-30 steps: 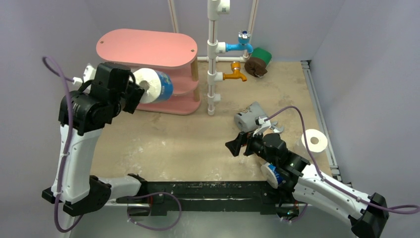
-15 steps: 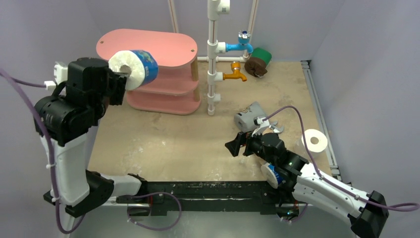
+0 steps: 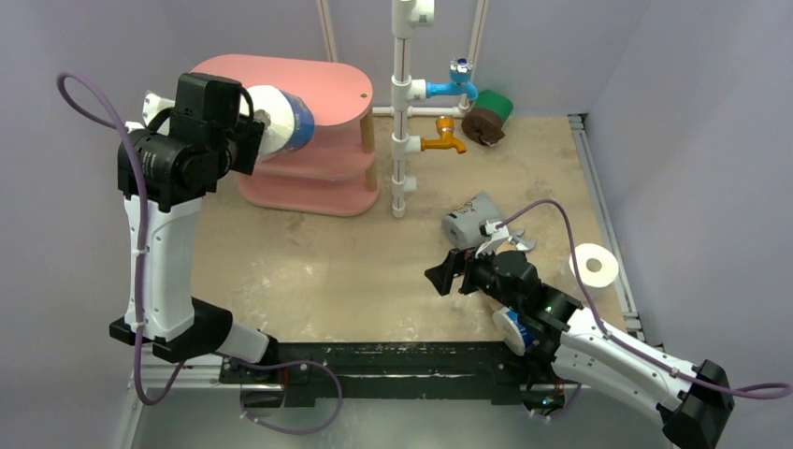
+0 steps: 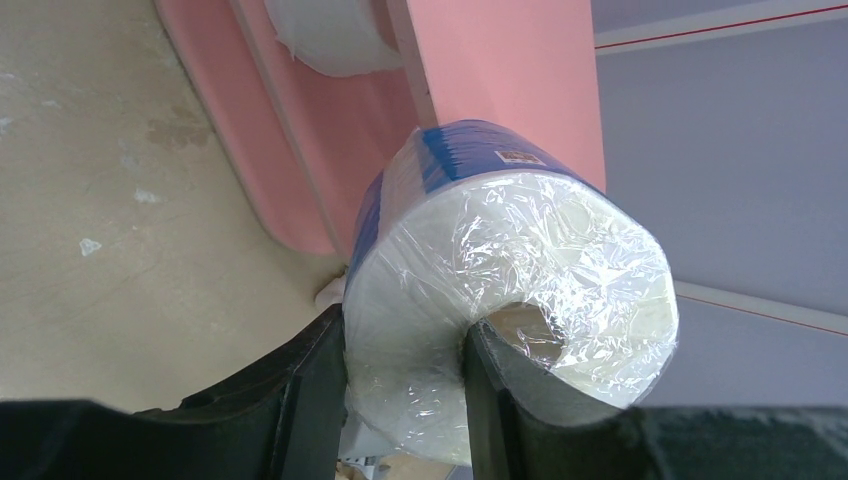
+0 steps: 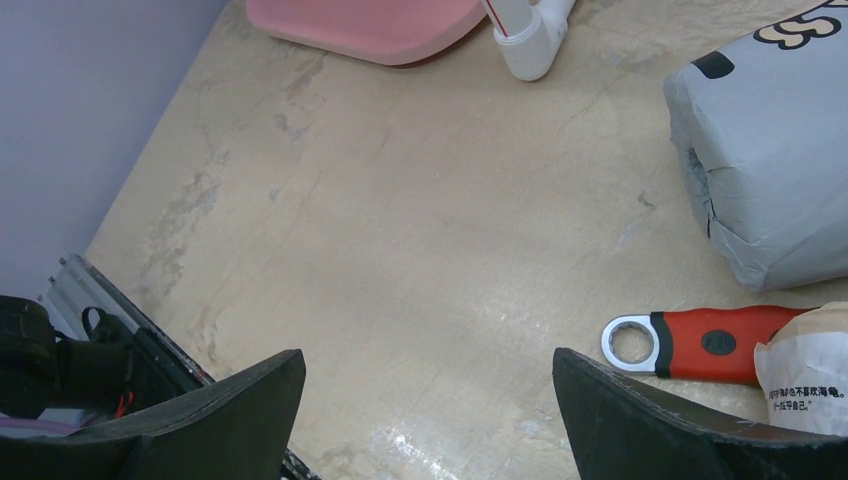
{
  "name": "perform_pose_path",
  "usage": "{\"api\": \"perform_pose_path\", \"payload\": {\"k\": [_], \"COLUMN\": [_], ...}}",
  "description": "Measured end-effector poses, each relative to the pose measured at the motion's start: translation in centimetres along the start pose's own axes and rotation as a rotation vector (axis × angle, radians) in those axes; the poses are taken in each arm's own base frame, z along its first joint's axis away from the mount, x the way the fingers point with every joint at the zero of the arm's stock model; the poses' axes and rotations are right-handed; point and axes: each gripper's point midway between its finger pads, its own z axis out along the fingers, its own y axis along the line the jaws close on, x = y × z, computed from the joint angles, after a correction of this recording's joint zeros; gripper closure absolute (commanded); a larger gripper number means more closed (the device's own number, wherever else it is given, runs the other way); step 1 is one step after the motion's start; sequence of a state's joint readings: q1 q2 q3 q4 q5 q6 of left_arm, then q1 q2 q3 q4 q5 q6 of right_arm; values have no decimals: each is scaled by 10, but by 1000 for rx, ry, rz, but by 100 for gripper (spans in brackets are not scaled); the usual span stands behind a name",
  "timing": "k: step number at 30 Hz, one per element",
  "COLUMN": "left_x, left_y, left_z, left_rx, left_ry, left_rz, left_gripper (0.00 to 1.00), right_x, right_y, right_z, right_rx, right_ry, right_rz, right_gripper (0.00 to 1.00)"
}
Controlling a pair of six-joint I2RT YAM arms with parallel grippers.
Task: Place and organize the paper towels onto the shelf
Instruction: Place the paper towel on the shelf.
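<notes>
Top view: fixed high above and behind the robot, tilted down and forward. It is the farthest off and takes in the whole table (image 3: 374, 271), with the shelf (image 3: 318, 94) upper left and the pipe frame (image 3: 402, 140) upper centre.
Left wrist view: carried on the left arm (image 3: 164, 253), very near. It looks along the left tool (image 4: 405, 370) from the bottom edge, with a wrapped roll (image 4: 500, 270) filling the centre and the shelf behind.
Right wrist view: carried on the right arm (image 3: 608, 346), low over the table, facing left past the right tool (image 5: 430, 400), whose fingers sit in the bottom corners.
Top and left wrist share: the wrapped roll and the shelf.
Top and right wrist share: the shelf's foot, the pipe frame's base, the grey pack (image 5: 770, 150) and the table surface.
</notes>
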State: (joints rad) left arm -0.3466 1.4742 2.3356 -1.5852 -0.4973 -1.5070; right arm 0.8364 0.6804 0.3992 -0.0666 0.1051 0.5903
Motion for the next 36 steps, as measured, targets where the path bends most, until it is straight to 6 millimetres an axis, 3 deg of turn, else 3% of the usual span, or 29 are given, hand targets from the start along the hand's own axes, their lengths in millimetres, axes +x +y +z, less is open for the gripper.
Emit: {"api": "perform_pose_path", "payload": {"k": [7,19,36], "left_x": [-6,-3,-7], "left_y": [-13,-40,-49], "left_z": [2,28,36], "left_rx": [32,72,88], "left_ry": [-15,-37,-47], "left_rz": [-20,-1,24], "left_gripper": [97,92,77], "right_x": [0,2,1], "right_y": [0,-1,-1], "right_z": [0,2,2], "right_rx": [1,5,4], "right_ry": [2,8,5], "right_rz": [0,-1,-1], "right_gripper": [3,3,3]}}
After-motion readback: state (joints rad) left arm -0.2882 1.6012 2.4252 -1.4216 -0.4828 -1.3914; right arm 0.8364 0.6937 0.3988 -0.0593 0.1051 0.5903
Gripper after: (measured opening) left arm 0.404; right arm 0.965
